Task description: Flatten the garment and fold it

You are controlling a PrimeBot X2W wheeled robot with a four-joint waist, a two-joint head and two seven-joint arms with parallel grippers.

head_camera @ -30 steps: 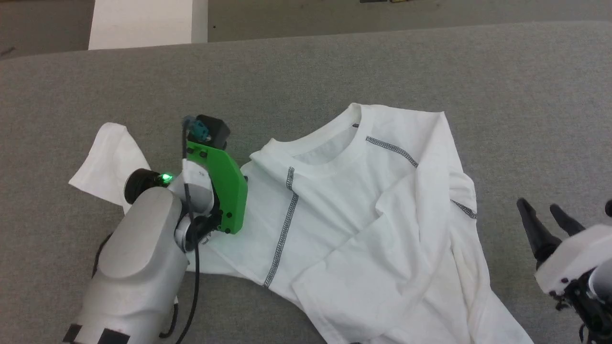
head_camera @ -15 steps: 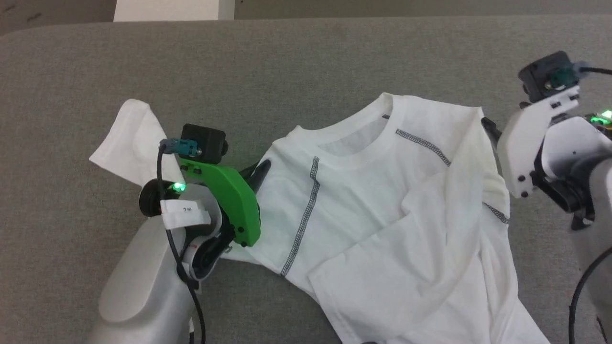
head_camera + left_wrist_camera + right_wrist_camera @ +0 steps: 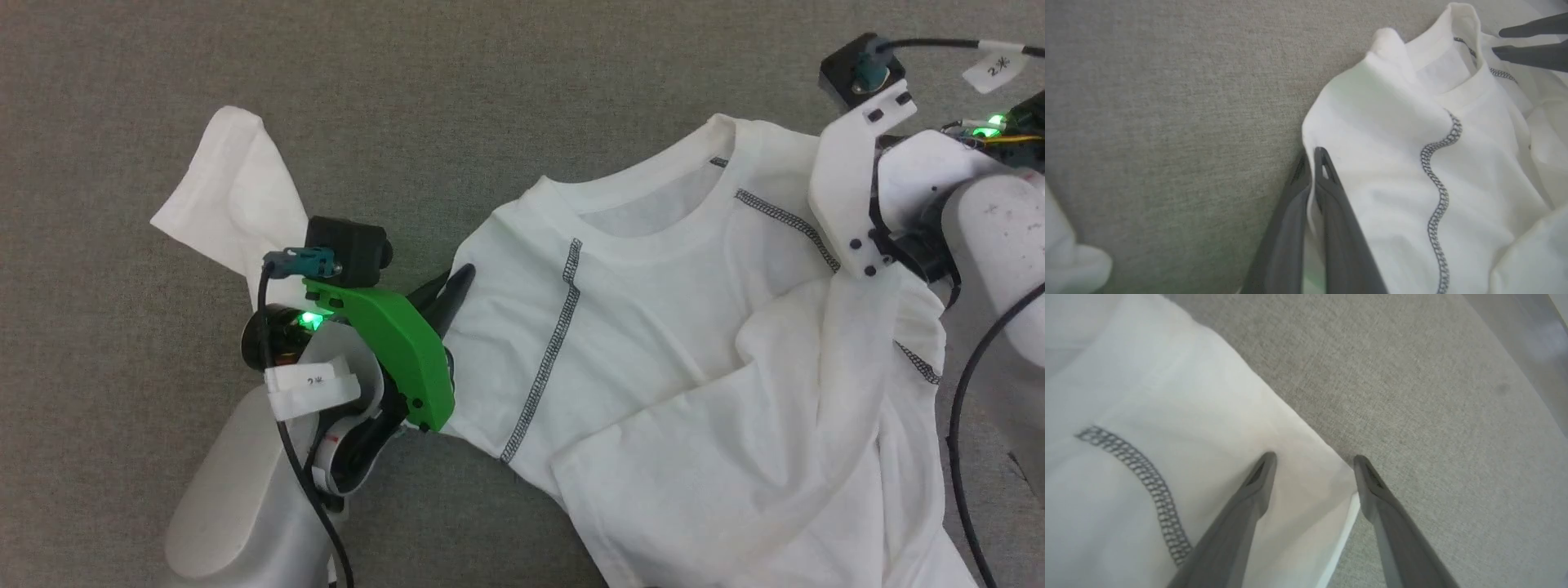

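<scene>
A grey, felt-like woven tabletop (image 3: 571,82) spans the whole frame. Directly on it lies a rumpled white long-sleeved shirt (image 3: 653,351) of thin fabric with dark grey stitching. One sleeve (image 3: 229,188) reaches the upper left, and the body runs off the lower right edge.

Head camera looks down from above; close wrist cameras share the garment (image 3: 653,343)
</scene>
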